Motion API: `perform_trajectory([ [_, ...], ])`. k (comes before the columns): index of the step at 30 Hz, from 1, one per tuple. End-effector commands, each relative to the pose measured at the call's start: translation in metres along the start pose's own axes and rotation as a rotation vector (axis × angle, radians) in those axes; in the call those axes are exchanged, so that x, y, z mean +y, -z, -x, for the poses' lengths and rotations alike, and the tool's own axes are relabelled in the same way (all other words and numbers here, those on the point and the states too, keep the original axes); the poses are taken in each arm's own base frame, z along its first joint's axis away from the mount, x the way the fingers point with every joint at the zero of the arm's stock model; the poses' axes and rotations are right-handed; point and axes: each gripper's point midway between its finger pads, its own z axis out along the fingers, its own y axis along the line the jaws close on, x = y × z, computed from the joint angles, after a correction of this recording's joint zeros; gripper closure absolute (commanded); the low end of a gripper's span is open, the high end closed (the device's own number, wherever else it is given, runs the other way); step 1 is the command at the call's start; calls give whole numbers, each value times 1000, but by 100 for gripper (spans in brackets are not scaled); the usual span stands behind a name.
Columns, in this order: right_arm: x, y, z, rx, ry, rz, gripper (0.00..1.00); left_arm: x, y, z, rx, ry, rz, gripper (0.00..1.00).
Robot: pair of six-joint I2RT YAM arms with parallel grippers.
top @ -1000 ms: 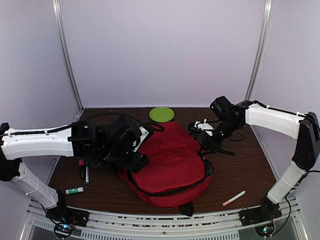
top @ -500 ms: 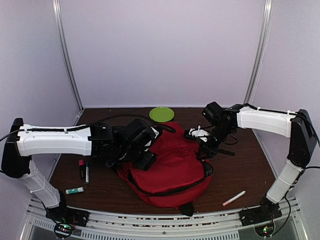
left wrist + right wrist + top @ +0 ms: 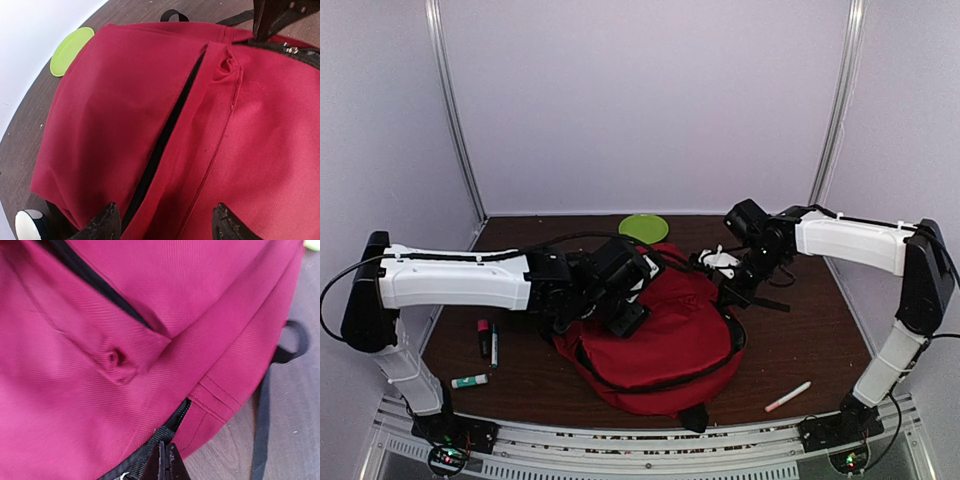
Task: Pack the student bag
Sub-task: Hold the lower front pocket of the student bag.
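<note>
Your left gripper (image 3: pixel 165 225) hangs with its jaws apart just above the student bag (image 3: pixel 660 340). The bag lies flat on the table, under the left tool and up against the right one. The dark pocket opening (image 3: pixel 165 135) starts between the left fingertips and runs away ahead of them. Your right gripper (image 3: pixel 165 462) has its jaws pressed together at the bag's edge, right on the black zipper (image 3: pixel 176 419). You cannot tell from these views whether a pull tab, a pinch of fabric or nothing at all sits between them.

That is your first risk. If the right jaws hold nothing, a pull slips off. If they hold only a fold of cloth, it drags the whole bag sideways instead of running the zipper. The bag is soft and nothing pins it, so a tug from one side slides it under the left tool and takes the opening off line.

Second, the left jaws come down on loose fabric. If you close too shallow, you pinch only the outer flap. If you close too deep, you catch both layers and clamp the pocket shut.

Third, a black strap (image 3: pixel 262 425) lies just right of the right fingers, and a sweep that way could snag it. The green plate (image 3: pixel 70 44) sits beyond the bag, ahead and left of the left tool, so a shoved bag could push it.
</note>
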Motion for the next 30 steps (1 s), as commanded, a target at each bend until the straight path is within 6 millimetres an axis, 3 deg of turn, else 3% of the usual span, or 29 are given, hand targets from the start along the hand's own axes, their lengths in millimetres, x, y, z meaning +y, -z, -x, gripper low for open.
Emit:
perform_trajectory([
  [1,7,44,25,-191,9,-10,100,-3,-9,16,-46,-30,10,36],
  [5,10,51,21,-211,-11,-2,100,0,-15,20,-58,-39,22,41],
  [10,-2,39,3,-170,-58,-8,99,7,-26,20,-51,-44,40,49],
  [16,21,27,8,-113,-58,173,77,8,-27,24,-60,-44,40,57],
  [24,21,12,19,-101,-41,220,67,11,-25,20,-75,-26,48,63],
  [30,12,-6,15,-44,-48,212,63,12,-23,22,-80,-22,49,66],
])
